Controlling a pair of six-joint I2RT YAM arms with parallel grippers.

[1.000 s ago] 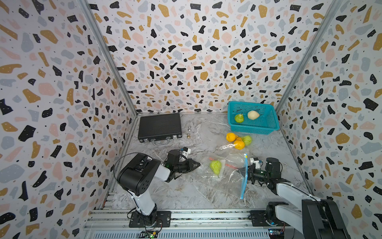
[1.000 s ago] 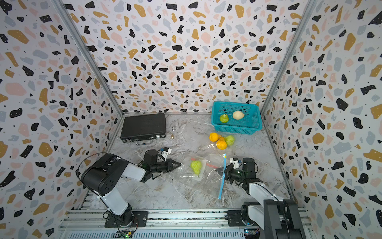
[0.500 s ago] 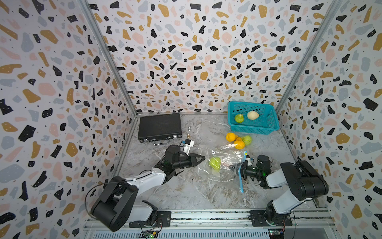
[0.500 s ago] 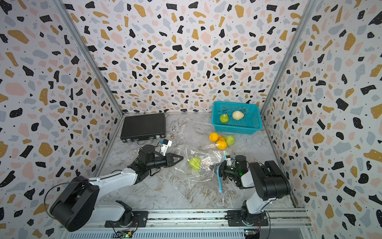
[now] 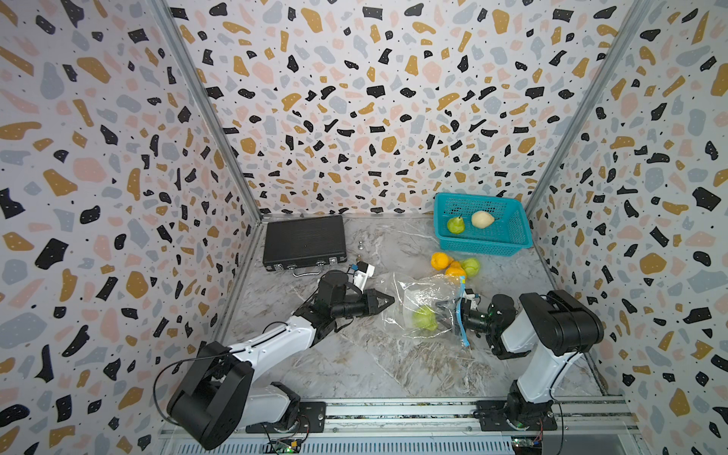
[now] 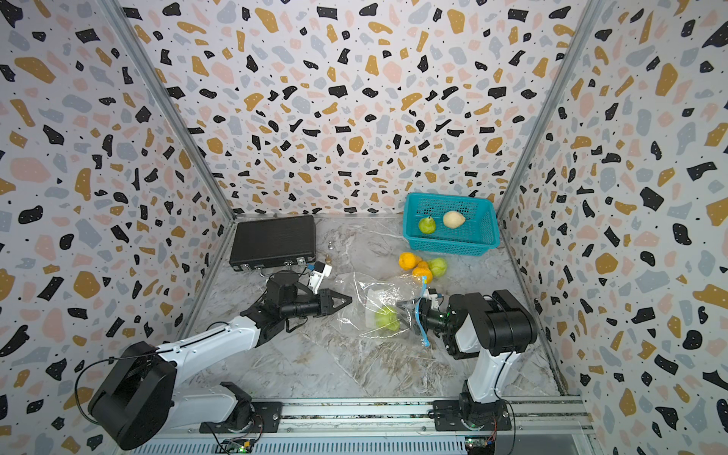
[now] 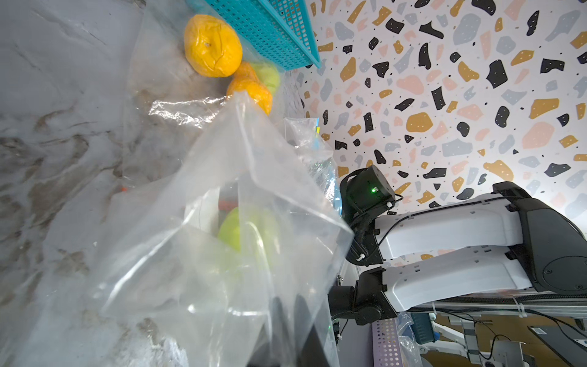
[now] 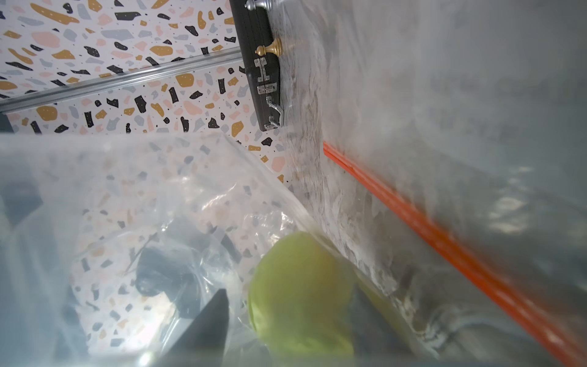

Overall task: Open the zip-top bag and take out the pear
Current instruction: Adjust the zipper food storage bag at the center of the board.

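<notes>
Black right end effector (image 5: 442,313) sits spread open inside the zip-top bag (image 5: 415,293), jaws flanking the green pear (image 5: 424,318), lower right of centre in a top view. Close squarely on the fruit's belly, then draw straight back while the left end effector (image 5: 388,301), clenched on the bag's far edge, anchors it.

Your left arm (image 5: 272,340) stretches low from its near-left base toward the middle; your left end effector (image 5: 388,302) points right, jaws pressed together. Your right arm (image 5: 541,372) folds upright at the near right, wrist aimed left; your right end effector (image 5: 441,314) sits low, jaws spread apart.
</notes>
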